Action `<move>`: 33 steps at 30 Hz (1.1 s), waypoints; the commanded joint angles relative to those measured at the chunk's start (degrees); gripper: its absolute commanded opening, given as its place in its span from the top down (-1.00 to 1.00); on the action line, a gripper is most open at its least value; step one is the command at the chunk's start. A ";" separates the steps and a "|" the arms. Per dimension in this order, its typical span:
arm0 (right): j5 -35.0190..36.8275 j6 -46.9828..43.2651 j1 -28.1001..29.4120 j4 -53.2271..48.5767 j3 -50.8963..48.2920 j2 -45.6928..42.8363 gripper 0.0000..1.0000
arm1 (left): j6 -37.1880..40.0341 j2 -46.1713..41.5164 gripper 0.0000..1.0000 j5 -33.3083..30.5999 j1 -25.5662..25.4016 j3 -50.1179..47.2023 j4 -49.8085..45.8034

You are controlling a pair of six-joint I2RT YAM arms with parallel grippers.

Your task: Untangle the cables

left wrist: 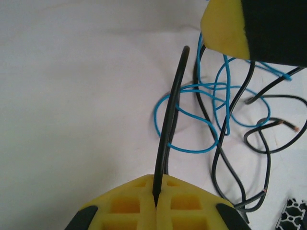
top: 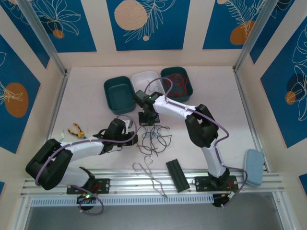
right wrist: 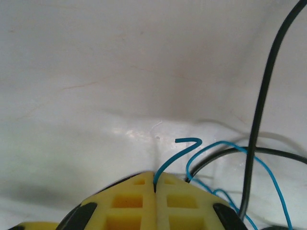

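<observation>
A tangle of black and blue cables (top: 156,136) is pictured from overhead at the middle of the white table (top: 86,100). The left gripper (left wrist: 156,203) is seen clamped on a black cable (left wrist: 169,120), which is led from between the yellow pads toward 12 o'clock. A blue cable (left wrist: 192,150) is looped across that strand, with further black loops spread at 3 o'clock. The right gripper (right wrist: 155,186) is shown pressed together on the hooked end of a blue cable (right wrist: 187,140), with a black strand passed at 2 o'clock. At 1 o'clock from the tangle, red cables (top: 176,85) are held in a teal tray (top: 176,68). At 6 o'clock metal tongs (top: 152,181) are laid, and at 9 o'clock pliers (top: 76,130).
</observation>
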 commanded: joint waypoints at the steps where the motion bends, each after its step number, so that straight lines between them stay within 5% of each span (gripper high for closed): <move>1: 0.98 -1.58 0.07 0.32 1.07 -7.40 1.00 | -0.06 1.29 0.94 -1.44 -0.23 2.74 3.06; 24: 10.33 -12.56 3.34 -1.18 12.99 -28.10 1.00 | -2.56 8.74 0.86 -0.68 -0.23 5.76 10.85; 33: 15.76 -18.32 3.45 -1.78 18.95 -29.72 1.00 | -2.06 5.23 0.10 -2.23 -0.21 5.58 10.90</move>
